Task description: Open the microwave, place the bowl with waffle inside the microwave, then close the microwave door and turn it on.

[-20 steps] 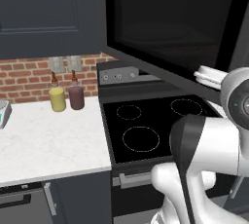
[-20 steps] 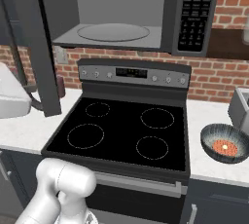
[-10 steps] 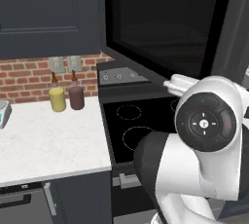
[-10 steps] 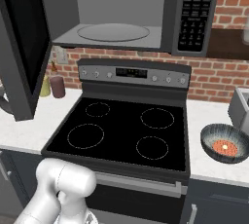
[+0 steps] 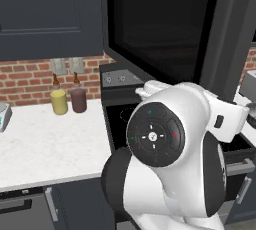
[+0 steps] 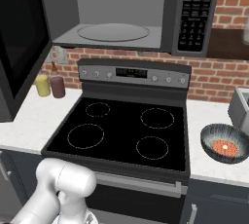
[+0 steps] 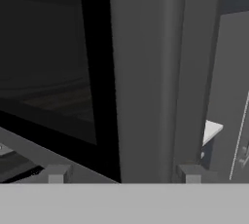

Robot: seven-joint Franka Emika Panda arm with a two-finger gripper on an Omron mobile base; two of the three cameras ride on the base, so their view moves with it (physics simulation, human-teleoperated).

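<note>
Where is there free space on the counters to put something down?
Free: the white counter left of the stove, in front of the two jars. Also free: the microwave floor. Crowded: the counter right of the stove, taken by the bowl with the waffle.

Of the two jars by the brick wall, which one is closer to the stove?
The maroon jar; it stands between the yellow jar and the stove.

Both base views look forward and down at the stove (image 6: pixel 121 125) and microwave (image 6: pixel 146 13) from opposite sides. The hand view sits very close to the microwave door (image 7: pixel 141 72).
</note>
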